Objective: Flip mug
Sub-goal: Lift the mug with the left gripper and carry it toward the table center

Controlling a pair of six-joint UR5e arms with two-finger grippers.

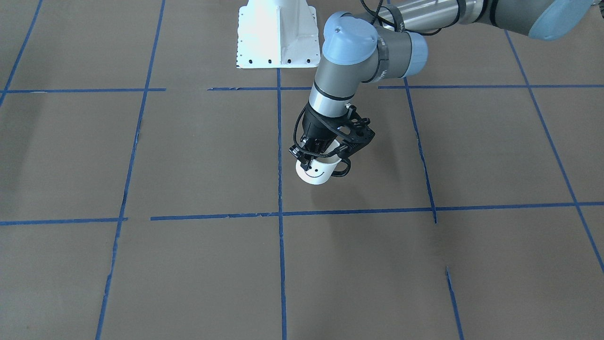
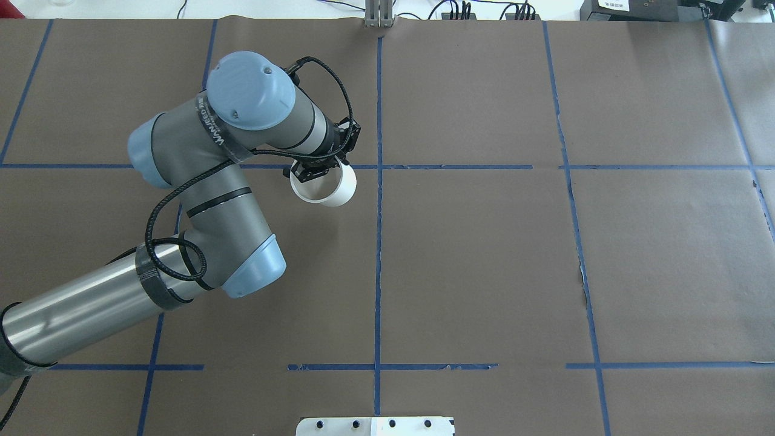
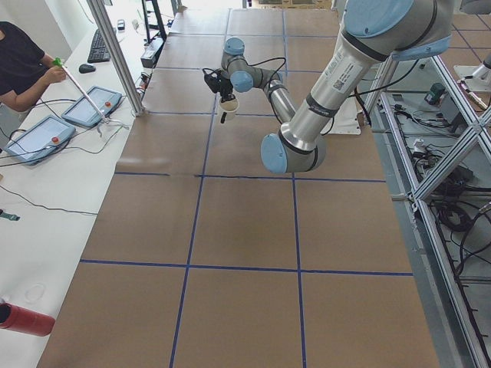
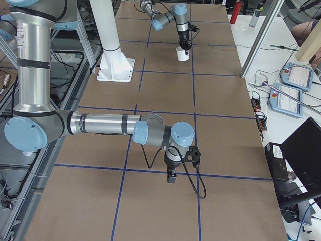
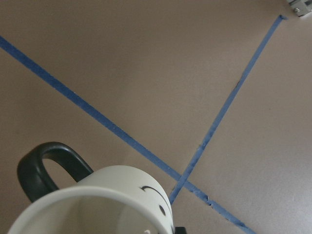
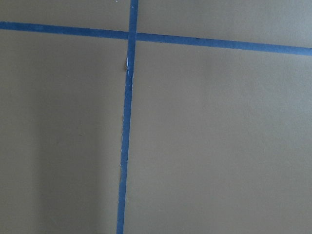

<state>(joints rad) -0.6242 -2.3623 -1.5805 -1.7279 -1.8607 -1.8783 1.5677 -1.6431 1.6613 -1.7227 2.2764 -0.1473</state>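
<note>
**Front-facing view:** The small white enamel-style mug with a black smiley face [image 1: 315,174] is mouth-up under the left pincer [image 1: 317,158]. The pincer is clamped on the rim, one finger inside the wall and one outside. The mug's thin black loop handle [image 1: 343,169] juts sideways. It is just beside a blue tape line [image 1: 279,141] on the brown paper-covered tabletop [image 1: 188,156].

**Overhead view:** The open mouth tilts slightly, and the grip is on the far rim.

**Left side view:** I cannot tell whether the base touches the tabletop.

**Right side view:** The right pincer [image 4: 171,175] hovers low, well apart from the mug. Its opening cannot be judged.

**Left wrist view:** The rim fills the lower corner. The mug is probably light, stiff and glossy, so it may slip. A pinch on the rim wall seems the soundest hold.

**Right wrist view:** Only paper and tape show.
</note>
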